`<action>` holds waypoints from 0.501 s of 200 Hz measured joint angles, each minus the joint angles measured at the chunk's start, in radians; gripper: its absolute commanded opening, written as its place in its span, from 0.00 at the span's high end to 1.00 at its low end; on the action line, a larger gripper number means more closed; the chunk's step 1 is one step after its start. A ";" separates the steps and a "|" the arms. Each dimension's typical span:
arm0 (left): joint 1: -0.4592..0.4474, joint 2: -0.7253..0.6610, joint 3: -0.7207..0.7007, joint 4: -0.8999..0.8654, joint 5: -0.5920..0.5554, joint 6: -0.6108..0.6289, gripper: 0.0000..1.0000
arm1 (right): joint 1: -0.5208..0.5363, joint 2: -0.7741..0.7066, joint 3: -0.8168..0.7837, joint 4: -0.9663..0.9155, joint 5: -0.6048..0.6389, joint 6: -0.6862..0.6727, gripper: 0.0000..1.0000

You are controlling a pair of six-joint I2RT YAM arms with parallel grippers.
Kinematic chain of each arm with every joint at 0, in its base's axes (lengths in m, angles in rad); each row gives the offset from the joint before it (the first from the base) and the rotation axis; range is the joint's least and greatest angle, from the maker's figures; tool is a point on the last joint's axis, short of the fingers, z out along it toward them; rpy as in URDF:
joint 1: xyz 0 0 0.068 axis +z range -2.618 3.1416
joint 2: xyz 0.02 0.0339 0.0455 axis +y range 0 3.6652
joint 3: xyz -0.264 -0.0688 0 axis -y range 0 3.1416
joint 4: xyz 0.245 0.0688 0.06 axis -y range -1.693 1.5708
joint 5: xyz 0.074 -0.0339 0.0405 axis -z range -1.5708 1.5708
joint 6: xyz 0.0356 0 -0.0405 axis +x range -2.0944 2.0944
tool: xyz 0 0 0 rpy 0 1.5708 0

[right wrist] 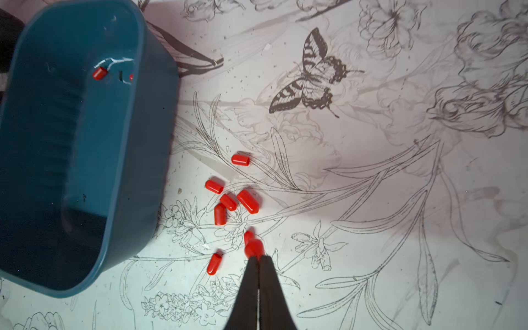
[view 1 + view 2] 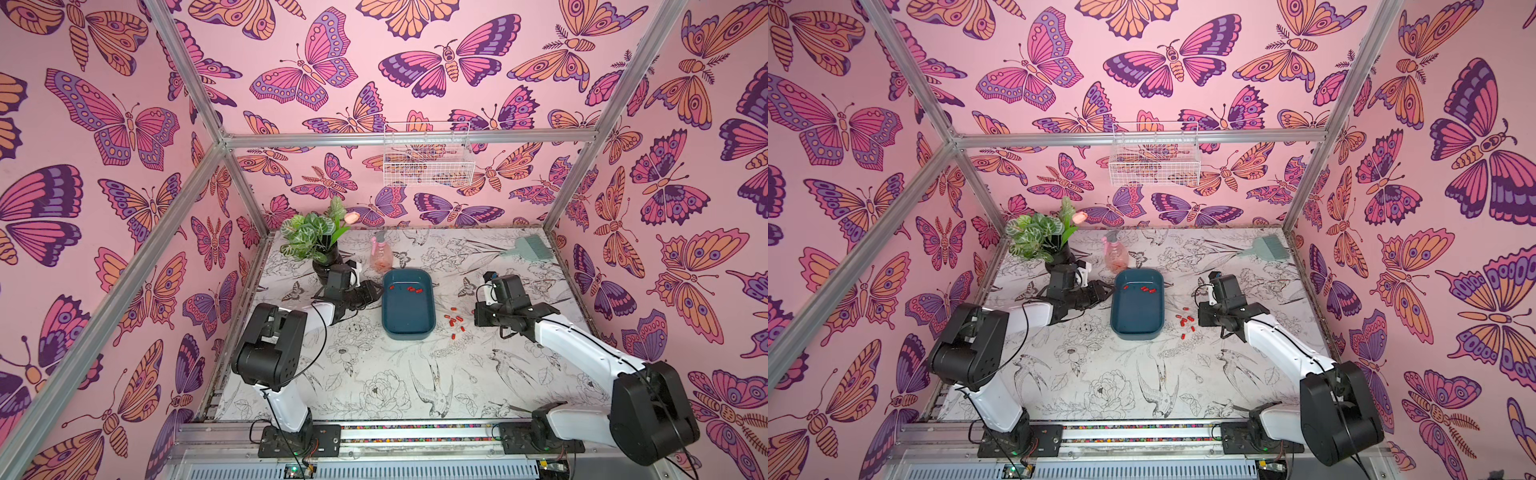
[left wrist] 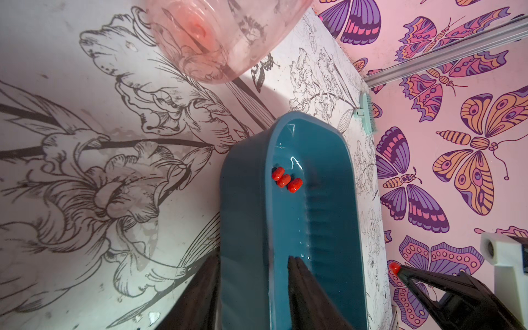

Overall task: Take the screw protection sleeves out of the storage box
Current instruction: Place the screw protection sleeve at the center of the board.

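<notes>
Right gripper (image 1: 258,258) — black tapered fingers pressed together, pinching one sleeve (image 1: 253,247) at the tips, over the table (image 2: 374,374). Left gripper (image 3: 253,257) straddles the box (image 2: 407,316) wall, one finger inside, one outside. Box: glossy teal plastic, rounded corners, ribbed inside. I count four sleeves (image 2: 411,289) inside, near its far end — small smooth red caps. Several more lie scattered on the flower-printed sheet, just right of the box.
</notes>
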 measured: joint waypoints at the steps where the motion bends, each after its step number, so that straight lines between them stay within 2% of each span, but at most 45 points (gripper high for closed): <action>1: 0.000 0.000 0.000 0.000 0.000 0.000 0.56 | 0.000 0.001 0.000 0.000 0.000 0.000 0.98; 100: 0.000 0.000 0.000 0.000 0.001 0.000 0.56 | -0.038 0.120 -0.007 0.006 -0.084 0.000 1.00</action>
